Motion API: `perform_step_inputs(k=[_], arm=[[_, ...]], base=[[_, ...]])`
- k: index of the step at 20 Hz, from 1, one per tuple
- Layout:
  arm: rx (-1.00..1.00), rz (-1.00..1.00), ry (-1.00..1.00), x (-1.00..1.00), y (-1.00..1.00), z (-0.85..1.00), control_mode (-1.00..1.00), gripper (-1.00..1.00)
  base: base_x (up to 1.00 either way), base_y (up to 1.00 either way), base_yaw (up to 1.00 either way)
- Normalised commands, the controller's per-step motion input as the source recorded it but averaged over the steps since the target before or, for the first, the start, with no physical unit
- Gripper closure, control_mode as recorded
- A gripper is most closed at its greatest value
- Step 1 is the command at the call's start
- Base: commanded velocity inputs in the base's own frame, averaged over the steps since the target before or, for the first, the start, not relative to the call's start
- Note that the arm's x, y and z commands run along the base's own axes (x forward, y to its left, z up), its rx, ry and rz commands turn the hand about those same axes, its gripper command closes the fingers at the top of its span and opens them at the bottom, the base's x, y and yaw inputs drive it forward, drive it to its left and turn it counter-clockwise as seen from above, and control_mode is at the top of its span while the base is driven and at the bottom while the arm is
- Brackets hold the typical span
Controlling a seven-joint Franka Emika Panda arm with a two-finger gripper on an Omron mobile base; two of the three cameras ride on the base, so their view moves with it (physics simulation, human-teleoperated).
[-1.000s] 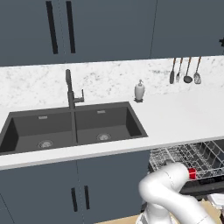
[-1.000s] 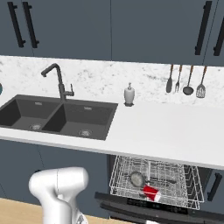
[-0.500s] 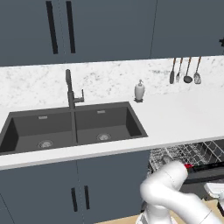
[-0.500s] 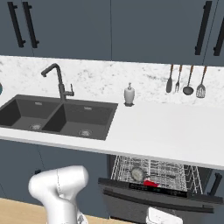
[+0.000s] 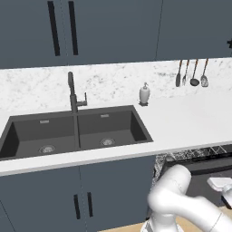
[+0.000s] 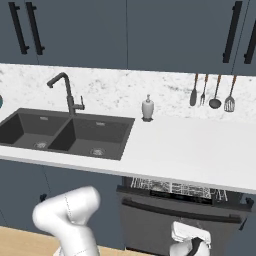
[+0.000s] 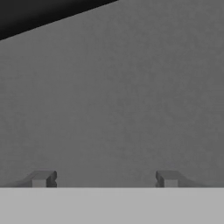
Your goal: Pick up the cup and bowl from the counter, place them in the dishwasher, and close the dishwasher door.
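- Sink [image 5: 74, 131]: dark double basin cut into the white bench [image 5: 190, 120], tap [image 5: 72, 93] behind it. Not part of the work left.
- Bench: no cup or bowl on what shows of it. A soap bottle [image 5: 144, 94] stands by the back wall, and utensils [image 5: 192, 72] hang further right. By my reading the dishes are already loaded and only the door remains.
- Dishwasher [image 6: 182, 212]: under the bench, right of the sink cabinets. A strip of wire rack [image 6: 172, 189] shows above the door's top edge.
- Dishwasher door [image 6: 165, 227]: raised nearly upright, a gap left at the top, so not latched. A dark bar handle [image 6: 180, 210] runs across near its upper edge.
- Handling, as judgement: the door is a stiff, hinged, fairly heavy panel with a smooth face that could let a contact slide. It wants a flat push, not a pinch. Best pressed high on the face, near the handle and mid-width, so it swings evenly and seats.
- Gripper [image 7: 105, 179]: low in front of the door. The hand view has plain grey panel close ahead, the jaws spread wide with nothing between them. Whether the fingertips [image 7: 41, 178] touch the panel I cannot tell.
- Risk: pushing off-centre or too low may leave the latch unseated.
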Motion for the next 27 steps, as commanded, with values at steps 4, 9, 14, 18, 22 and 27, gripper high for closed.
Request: perform_step_inputs(k=[4,9,14,18,22,27], arm=[[0.0,0.04,-0.04,0.99,-0.02,-0.19,-1.0,-1.0],[0.0,0.04,-0.04,0.95,-0.05,-0.21,-1.0,-1.0],[0.0,0.01,-0.02,0.78,-0.15,-0.19,-1.0,-1.0],[0.0,0.01,0.0,0.62,-0.13,-0.15,-1.0,-1.0],[0.0,0.07,-0.04,0.45,-0.03,-0.04,-1.0,-1.0],[0.0,0.09,-0.04,0.08,0.0,0.0,-1.0,-1.0]], base=[[0.0,0.0,0.0],[0.0,0.0,0.0],[0.0,0.0,0.0],[0.0,0.0,0.0],[0.0,0.0,0.0],[0.0,0.0,0.0]])
